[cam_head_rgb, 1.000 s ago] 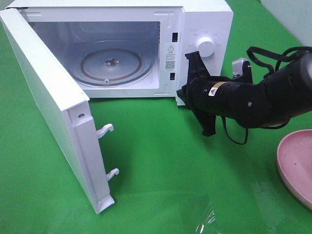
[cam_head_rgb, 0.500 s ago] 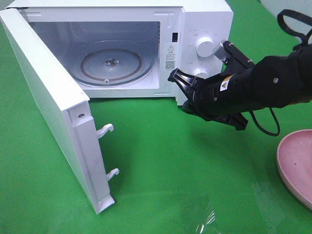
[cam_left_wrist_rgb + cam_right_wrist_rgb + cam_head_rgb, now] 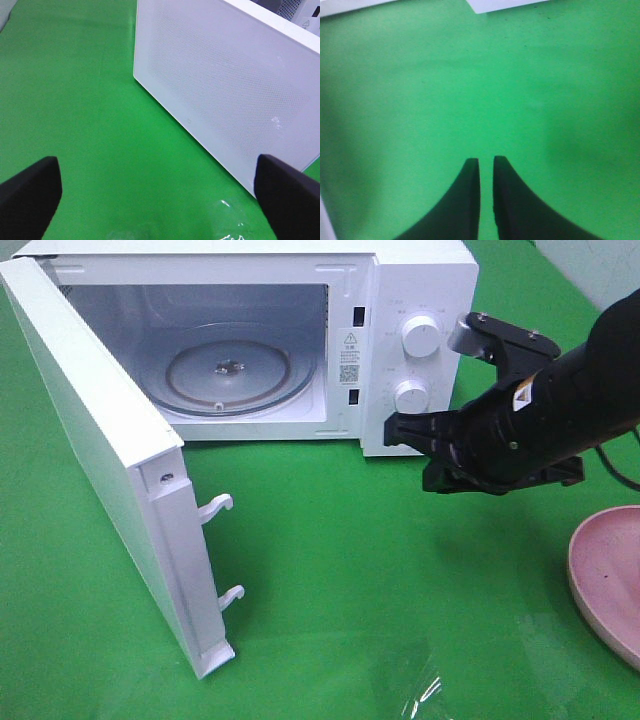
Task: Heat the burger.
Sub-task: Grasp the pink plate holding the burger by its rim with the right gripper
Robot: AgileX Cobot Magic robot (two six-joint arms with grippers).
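The burger is out of view in every frame. The white microwave (image 3: 420, 280) stands at the back with its door (image 3: 100, 460) swung wide to the left, and its glass turntable (image 3: 228, 370) is bare. My right gripper (image 3: 392, 430) hovers just in front of the control panel, below the lower knob (image 3: 412, 395). In the right wrist view the right gripper (image 3: 486, 162) has its fingers a narrow slit apart over green cloth, holding nothing. My left gripper (image 3: 160, 200) is wide open and empty, facing the outer face of the door (image 3: 225, 90).
A flat pink plate (image 3: 610, 580) lies at the right edge of the green cloth. The open door juts toward the front left, with two latch hooks (image 3: 222, 505) on its edge. A piece of clear film (image 3: 425, 690) lies near the front.
My right arm has swung rightward and turned, drawing its gripper back from the lower left of the control panel to below the knobs. Its fingers have parted slightly. The left gripper has not moved.
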